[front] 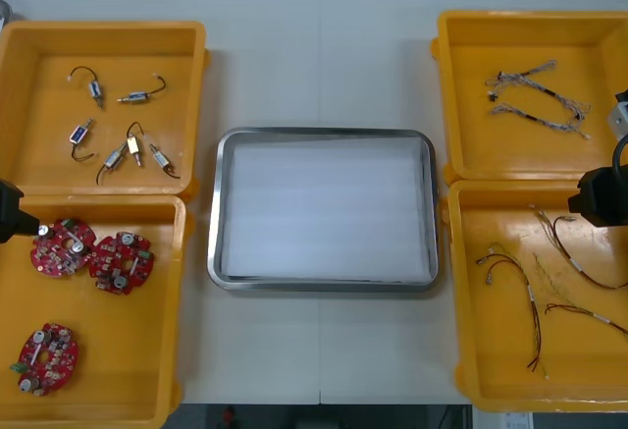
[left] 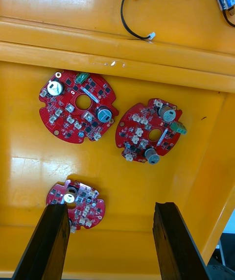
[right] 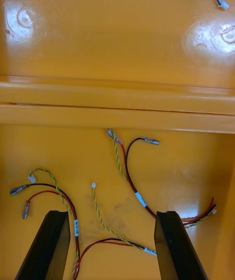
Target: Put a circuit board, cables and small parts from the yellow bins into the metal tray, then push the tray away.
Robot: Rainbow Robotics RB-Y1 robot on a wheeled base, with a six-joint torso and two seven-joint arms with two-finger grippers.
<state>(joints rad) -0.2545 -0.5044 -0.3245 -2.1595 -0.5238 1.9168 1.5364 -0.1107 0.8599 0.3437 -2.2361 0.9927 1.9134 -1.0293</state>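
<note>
Both arms are cut off at our front view's sides. Left gripper (left: pixel 111 209) spread wide, empty, over round red circuit boards (left: pixel 78 106), one finger (left: pixel 49 241) hiding part of a board. Right gripper (right: pixel 111 214) equally spread above thin red-and-yellow cables (right: pixel 129 172). We see the shiny metal tray (front: pixel 224 203) between yellow plastic bins (front: pixel 98 25).

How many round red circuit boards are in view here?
3 round red circuit boards, all in the near-left yellow bin: two side by side at its far end, one alone nearer the robot. None seems hidden.

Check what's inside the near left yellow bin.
Three round red circuit boards lie in the bin. The left gripper, open above, hides its outer far corner in the front view.
</note>
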